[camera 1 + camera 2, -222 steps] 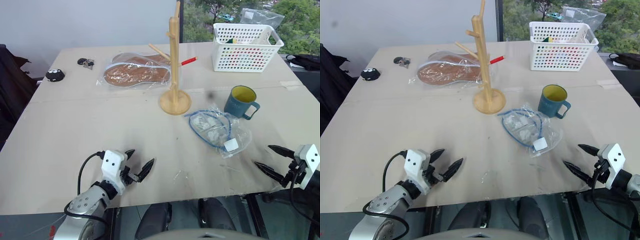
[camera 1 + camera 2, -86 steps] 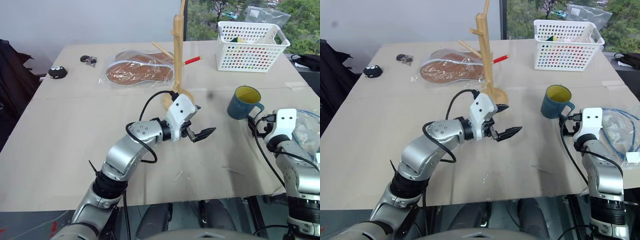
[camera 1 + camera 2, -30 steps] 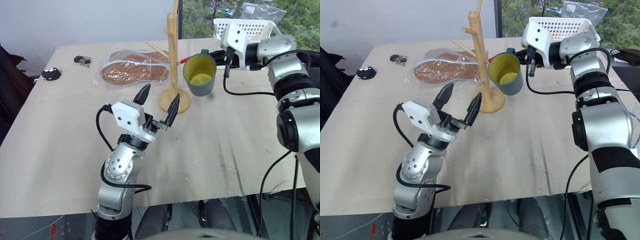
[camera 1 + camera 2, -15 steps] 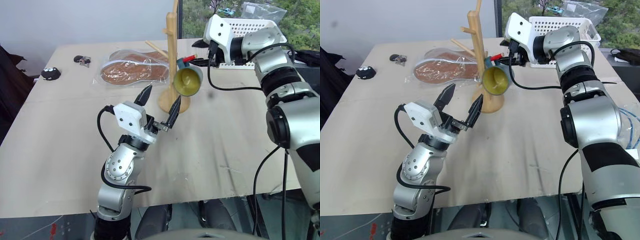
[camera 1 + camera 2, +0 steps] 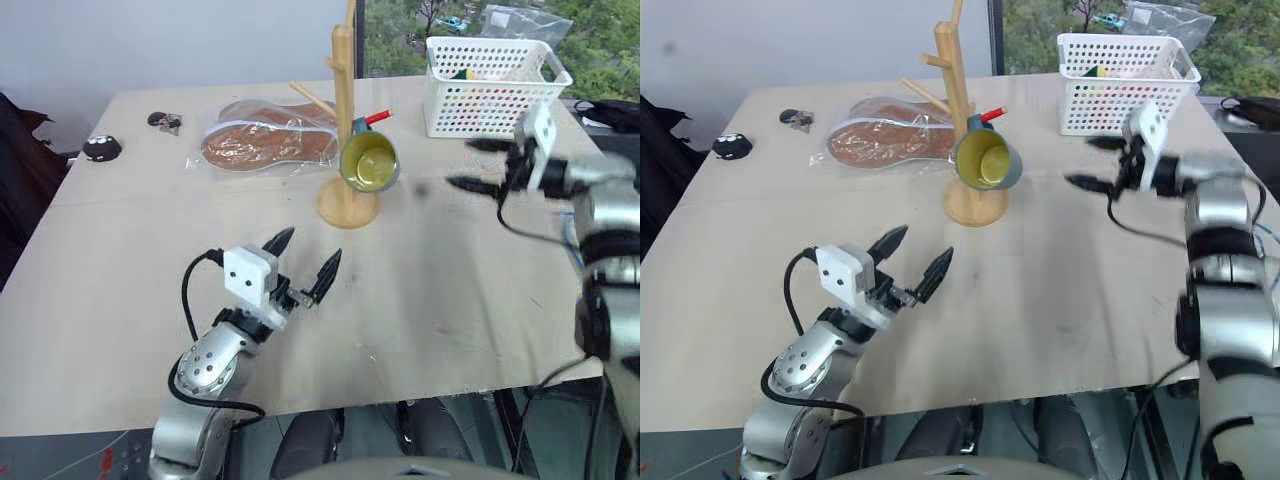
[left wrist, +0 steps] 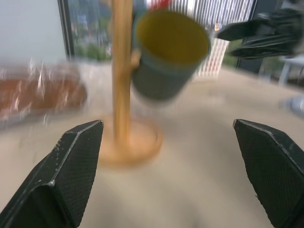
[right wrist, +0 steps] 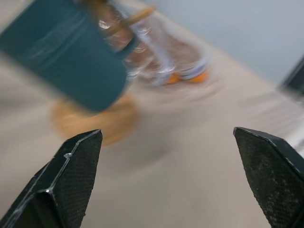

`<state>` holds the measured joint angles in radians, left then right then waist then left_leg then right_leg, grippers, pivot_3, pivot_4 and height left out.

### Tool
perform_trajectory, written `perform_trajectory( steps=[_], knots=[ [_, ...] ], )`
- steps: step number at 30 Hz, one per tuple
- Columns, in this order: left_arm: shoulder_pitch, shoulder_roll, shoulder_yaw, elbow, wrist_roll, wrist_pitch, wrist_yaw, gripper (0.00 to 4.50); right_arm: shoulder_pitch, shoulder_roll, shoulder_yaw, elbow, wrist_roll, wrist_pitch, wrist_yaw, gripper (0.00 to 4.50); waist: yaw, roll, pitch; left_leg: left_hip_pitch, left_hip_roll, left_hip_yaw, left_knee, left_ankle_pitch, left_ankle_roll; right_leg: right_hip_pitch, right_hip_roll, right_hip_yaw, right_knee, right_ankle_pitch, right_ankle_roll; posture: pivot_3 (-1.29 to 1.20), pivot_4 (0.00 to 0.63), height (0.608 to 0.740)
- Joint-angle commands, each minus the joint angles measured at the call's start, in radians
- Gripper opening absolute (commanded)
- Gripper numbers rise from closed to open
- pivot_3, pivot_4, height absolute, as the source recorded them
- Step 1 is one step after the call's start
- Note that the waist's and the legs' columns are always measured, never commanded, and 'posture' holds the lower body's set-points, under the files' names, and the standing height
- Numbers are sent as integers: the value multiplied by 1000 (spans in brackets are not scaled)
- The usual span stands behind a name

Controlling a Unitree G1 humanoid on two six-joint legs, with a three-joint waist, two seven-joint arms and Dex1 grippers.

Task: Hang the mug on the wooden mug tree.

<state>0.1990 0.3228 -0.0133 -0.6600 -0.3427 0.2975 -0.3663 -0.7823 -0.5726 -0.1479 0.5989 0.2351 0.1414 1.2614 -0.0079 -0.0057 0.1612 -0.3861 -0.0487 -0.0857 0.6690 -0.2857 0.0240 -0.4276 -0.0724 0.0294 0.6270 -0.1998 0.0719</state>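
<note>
Item: mug (image 5: 369, 166), hung on a peg of the wooden mug tree (image 5: 344, 120), mouth tilted toward me. My right gripper (image 5: 472, 166) spread wide, empty, off mug's right, nearer arm. Left gripper (image 5: 305, 262) also spread, empty, in front of tree's base.

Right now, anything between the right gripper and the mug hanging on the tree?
Nothing. In the left eye view, bare table separates the right gripper, fingers open, from the mug hanging on the wooden mug tree.
</note>
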Motion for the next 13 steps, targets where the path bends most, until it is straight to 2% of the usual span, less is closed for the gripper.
perform_trajectory(
  steps=[1,3,5,7,8,10,13],
  knots=[
    [103,64,56,0,-35,45,-54,4500,439,37,-87,-581,142,196,-157,4459,10,3,-2,-2,0,-2,-2,0,0,-1,0,-1,-1,0,0,0,150,740],
    [148,76,69,12,-62,56,-74,4500,650,89,-118,-752,161,225,-266,4459,19,7,-2,-4,-1,0,-2,0,0,-5,0,0,-1,0,0,0,150,740],
    [178,83,71,24,-60,55,-88,4500,798,130,-120,-838,147,197,-335,4459,8,7,-2,-4,-1,3,0,0,0,-6,0,3,-1,0,0,0,150,740],
    [200,89,70,30,-50,45,-98,4500,903,172,-105,-901,140,182,-397,4459,3,4,-3,6,-1,8,0,-3,5,4,0,7,-2,1,2,0,150,740],
    [206,89,70,31,-49,43,-100,4500,945,188,-90,-922,130,170,-418,4459,1,2,-3,14,-1,7,0,-3,5,13,1,5,-3,-2,-1,0,150,740],
    [215,86,72,25,-48,45,-98,4500,1004,205,-61,-945,108,145,-444,4459,-5,-1,-4,24,1,7,-1,-5,6,23,2,5,-4,-6,5,0,150,740],
    [223,89,71,19,-41,48,-96,4500,1020,218,-49,-948,107,123,-482,4459,-8,-1,-4,25,1,8,0,-4,7,23,1,5,-4,-6,5,0,150,740]
  ],
)
